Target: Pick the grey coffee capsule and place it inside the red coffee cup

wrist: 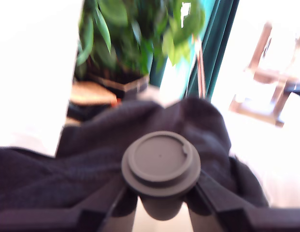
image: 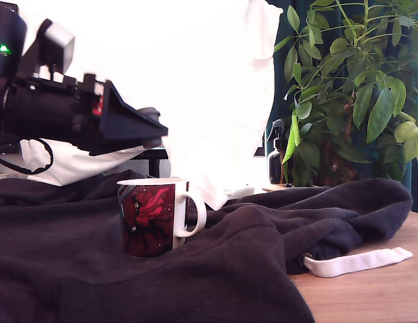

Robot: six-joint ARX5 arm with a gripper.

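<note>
My gripper [wrist: 162, 205] is clamped on the grey capsule [wrist: 161, 162], lifted above the dark cloth [image: 94, 269]. Picking is done; carrying it over the red cup [image: 153, 217] and dropping it remain.

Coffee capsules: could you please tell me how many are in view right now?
1. The grey coffee capsule is held between the gripper fingers, shown in both views. Others could be hidden in the dark cloth or the mug.

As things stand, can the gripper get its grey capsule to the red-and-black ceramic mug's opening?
Probably yes. The gripper, shut on the grey coffee capsule, hangs above the mug, toward the exterior view's left. The white rim faces up, uncovered, and nothing lies between.
</note>
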